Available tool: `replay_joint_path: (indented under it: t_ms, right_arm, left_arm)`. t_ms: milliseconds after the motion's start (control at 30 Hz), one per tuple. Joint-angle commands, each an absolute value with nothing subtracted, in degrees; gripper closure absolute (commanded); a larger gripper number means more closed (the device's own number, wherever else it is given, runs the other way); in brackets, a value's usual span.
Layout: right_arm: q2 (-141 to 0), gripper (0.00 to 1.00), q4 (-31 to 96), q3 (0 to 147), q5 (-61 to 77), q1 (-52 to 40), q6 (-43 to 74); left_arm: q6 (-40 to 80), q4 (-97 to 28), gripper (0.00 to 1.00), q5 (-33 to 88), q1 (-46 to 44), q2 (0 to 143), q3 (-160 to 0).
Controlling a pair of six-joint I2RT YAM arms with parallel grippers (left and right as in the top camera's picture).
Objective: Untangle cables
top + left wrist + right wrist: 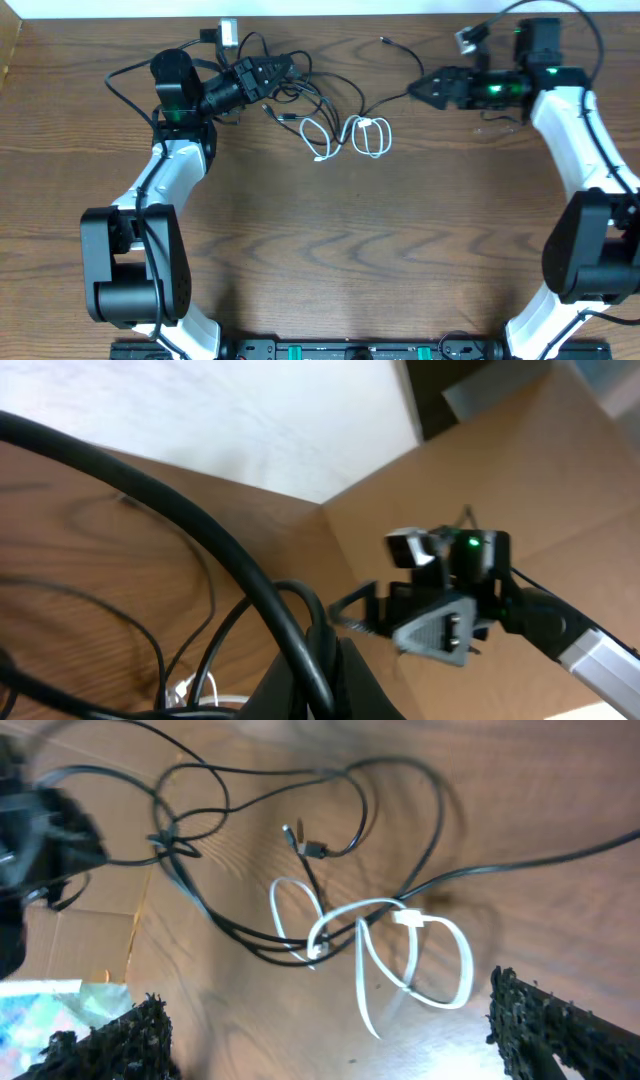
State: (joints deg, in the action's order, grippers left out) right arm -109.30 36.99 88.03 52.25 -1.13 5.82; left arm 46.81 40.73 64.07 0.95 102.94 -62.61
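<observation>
The cables lie tangled at the back middle of the table. Thin black cables (305,98) loop between the two arms, and a short white cable (368,136) curls in loops just in front of them. My left gripper (290,72) points right and is shut on a black cable (300,630) that runs up between its jaws. My right gripper (420,88) faces it from the right, open, with nothing between its fingers. In the right wrist view the white cable (400,955) and black cables (250,930) lie ahead of the open right gripper (330,1040).
The table's far edge (320,14) runs close behind the tangle. A cardboard box (8,50) stands off the left side. One black cable's plug end (384,41) lies near the back edge. Bare wood spreads over the front half of the table (350,250).
</observation>
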Motion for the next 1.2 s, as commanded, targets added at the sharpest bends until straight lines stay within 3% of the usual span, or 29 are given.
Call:
replay_joint_path:
  t_ms: [0,367,600,800,967,1167]
  right_arm:
    - [-109.1,0.01,36.9,87.5,45.1,-4.4,15.3]
    - [-109.1,0.01,38.4,87.2,37.8,-10.1,16.2]
    - [-109.1,0.01,41.9,87.2,39.2,-9.9,5.0]
    - [-109.1,0.01,46.2,87.2,42.9,-11.4,-15.6]
    - [-109.1,0.01,45.1,87.2,30.0,-13.7,-18.4]
    - [-109.1,0.01,44.1,87.2,28.1,-14.9,-23.4]
  left_arm:
    - [51.9,45.2,0.92,68.4,0.2,101.8,-63.2]
    - [62.9,64.6,0.92,70.5,0.3,101.8,-63.2]
    - [61.8,64.8,0.92,70.3,3.4,101.8,-63.2]
    - [66.8,65.8,0.92,68.4,4.8,101.8,-63.2]
    - [72.7,70.1,0.92,68.4,4.5,101.8,-63.2]
    - [82.0,80.6,0.92,67.7,4.5,101.8,-63.2]
